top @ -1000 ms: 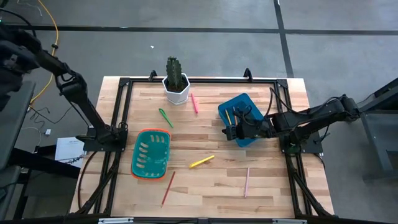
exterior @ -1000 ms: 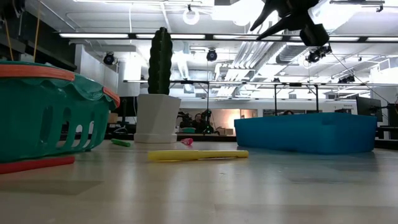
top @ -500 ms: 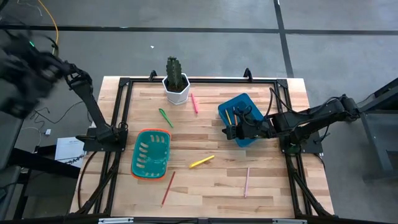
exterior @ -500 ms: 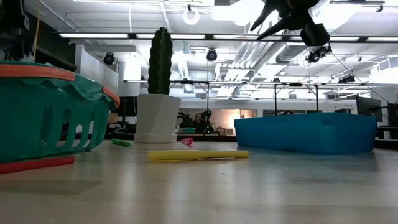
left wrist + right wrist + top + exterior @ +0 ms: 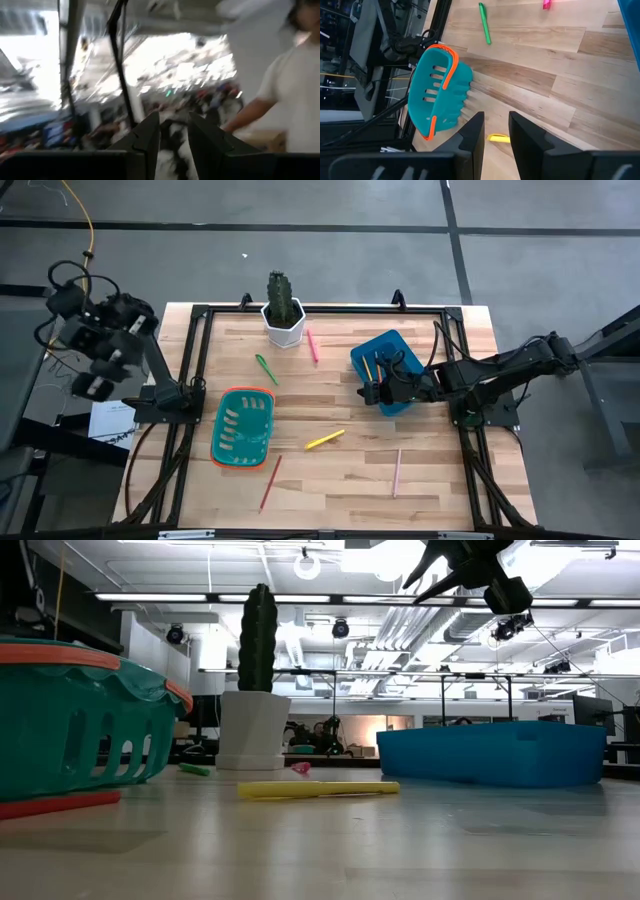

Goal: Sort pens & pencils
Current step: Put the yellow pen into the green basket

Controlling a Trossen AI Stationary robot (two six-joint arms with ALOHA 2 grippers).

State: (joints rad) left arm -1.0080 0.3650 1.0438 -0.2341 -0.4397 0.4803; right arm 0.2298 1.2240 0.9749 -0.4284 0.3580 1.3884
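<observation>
The pens lie on the wooden table: a green pen (image 5: 266, 369), a hot-pink pen (image 5: 312, 345) by the pot, and a yellow pen (image 5: 325, 440) near the middle. Among the pencils, a reddish pencil (image 5: 271, 482) and a salmon pencil (image 5: 396, 472) lie toward the near edge, and an orange pencil (image 5: 366, 366) rests inside the blue bin (image 5: 395, 352). My right gripper (image 5: 368, 392) hangs open above the bin's left rim, holding nothing. My left gripper (image 5: 172, 125) is off the table's left edge, tipped upward, open and empty.
A teal basket with an orange rim (image 5: 242, 427) stands left of the middle. A cactus in a white pot (image 5: 283, 310) stands at the far edge. A person in a white shirt (image 5: 295, 75) shows in the room beyond the left gripper.
My left arm has folded back and its hand has come down beside the table's left edge, turning as it sank. The gap between its fingers has not changed. My right arm and all pens and pencils have kept still.
</observation>
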